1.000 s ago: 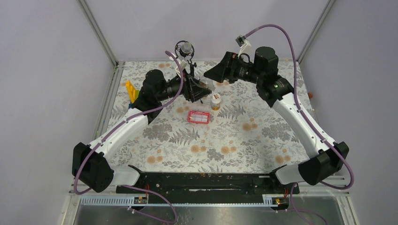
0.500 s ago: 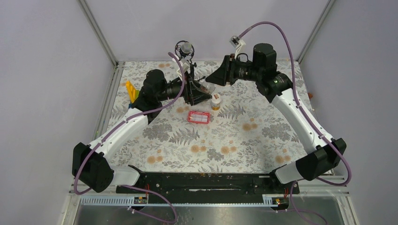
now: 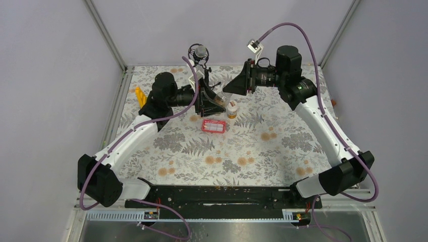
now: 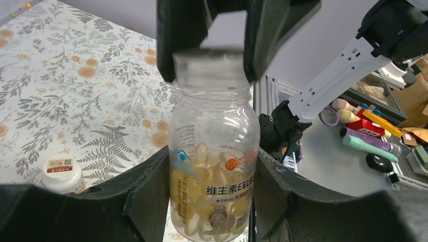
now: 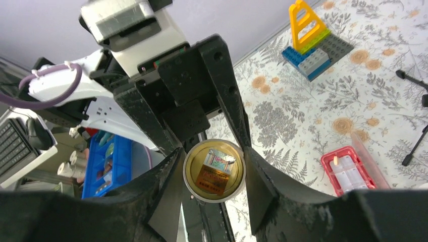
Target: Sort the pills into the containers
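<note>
The clear yellowish bottle [image 4: 214, 151], full of pale yellow pills [image 4: 202, 156], is held in the air between my two grippers [image 3: 222, 97]. My left gripper [image 4: 211, 161] is shut on its body. My right gripper [image 5: 214, 170] is shut on its cap [image 5: 214, 171], and its fingers [image 4: 176, 35] show clamping the cap [image 4: 212, 65] in the left wrist view. The white-capped orange-labelled bottle [image 3: 231, 108] stands upright on the cloth just right of them. The pink compartment box [image 3: 214, 125] lies open in front, with one pill [image 5: 334, 160] in a compartment.
A blue, yellow and grey toy-brick block [image 5: 313, 45] sits at the back left of the cloth [image 3: 141, 97]. A small black stand [image 3: 199, 53] rises at the back edge, close behind the grippers. Metal frame posts [image 3: 106, 35] flank the table.
My right gripper has closed on the bottle's cap. My left gripper has tilted the bottle up toward it.
</note>
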Tool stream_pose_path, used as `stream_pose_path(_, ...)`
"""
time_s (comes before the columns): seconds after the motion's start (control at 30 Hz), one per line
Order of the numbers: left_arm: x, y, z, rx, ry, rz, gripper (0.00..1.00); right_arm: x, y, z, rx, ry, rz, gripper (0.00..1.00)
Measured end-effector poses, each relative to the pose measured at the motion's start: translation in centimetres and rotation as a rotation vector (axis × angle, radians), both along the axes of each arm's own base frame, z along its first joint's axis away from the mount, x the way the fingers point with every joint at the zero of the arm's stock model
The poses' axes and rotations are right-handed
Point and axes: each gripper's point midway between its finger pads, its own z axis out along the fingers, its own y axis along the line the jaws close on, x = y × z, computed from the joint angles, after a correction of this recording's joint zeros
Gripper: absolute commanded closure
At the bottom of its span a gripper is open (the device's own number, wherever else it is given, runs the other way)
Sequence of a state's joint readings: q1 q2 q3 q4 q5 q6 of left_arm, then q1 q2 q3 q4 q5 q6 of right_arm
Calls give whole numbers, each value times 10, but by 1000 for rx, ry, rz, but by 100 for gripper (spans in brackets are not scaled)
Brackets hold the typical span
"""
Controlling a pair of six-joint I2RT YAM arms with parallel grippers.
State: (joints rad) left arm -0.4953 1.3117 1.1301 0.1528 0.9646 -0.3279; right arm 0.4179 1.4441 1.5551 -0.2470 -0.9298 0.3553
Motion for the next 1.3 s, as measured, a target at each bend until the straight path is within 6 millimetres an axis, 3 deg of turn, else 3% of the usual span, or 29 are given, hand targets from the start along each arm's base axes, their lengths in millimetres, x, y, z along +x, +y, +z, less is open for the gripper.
stream_pose_path(0.17,-8,2,-4,6,-4,-51,100,8,-4,15,42,-27,-35,71)
stream_pose_path(0.37,-18,3,-1,-3,-3,-98,100,1,-14,29,43,-133,-50,68)
stream_pose_path(0.53,-6,9,-14,58,-34,-4,100,25,-34,18,-23,-144,-253,68)
stream_pose_path(0.6,4,14,-26,105,-51,62,100,39,-47,-3,-78,-111,-374,67)
stream_pose_path(0.67,14,20,-41,158,-64,127,100,51,-64,-37,-152,-49,-504,68)
stream_pose_path(0.77,27,32,-75,263,-59,223,100,59,-92,-107,-282,82,-676,68)
stream_pose_path(0.93,41,56,-129,453,17,358,100,41,-141,-230,-521,302,-895,69)
stream_pose_path(1.03,47,65,-152,541,64,414,100,22,-165,-281,-640,380,-972,69)
stream_pose_path(1.13,49,70,-176,616,109,440,100,20,-175,-303,-698,393,-1004,69)
stream_pose_path(1.3,45,72,-212,727,175,442,100,41,-171,-317,-696,370,-1023,69)
